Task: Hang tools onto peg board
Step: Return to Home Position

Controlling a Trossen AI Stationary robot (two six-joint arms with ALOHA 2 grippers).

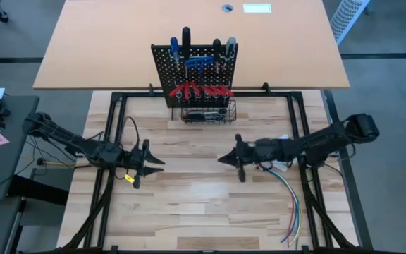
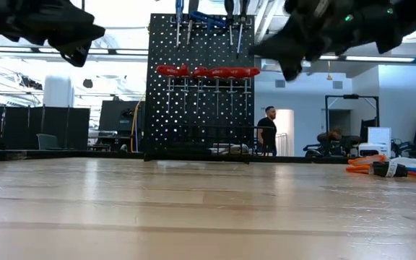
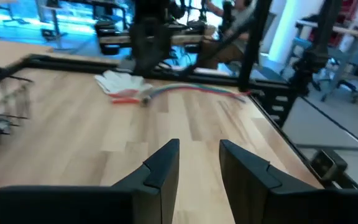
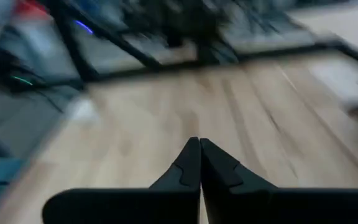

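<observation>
Tools (image 2: 215, 71) | hanging on peg board (image 2: 165, 115) | long axes vertical, shafts down

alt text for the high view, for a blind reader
Seen from above, a black peg board stands at the far edge of the wooden table, hung with red-handled hex keys and screwdrivers. Both arms reach toward the table's middle, the left claw open and the right claw shut, neither holding anything. A bundle of coloured wires lies near the right arm.
</observation>
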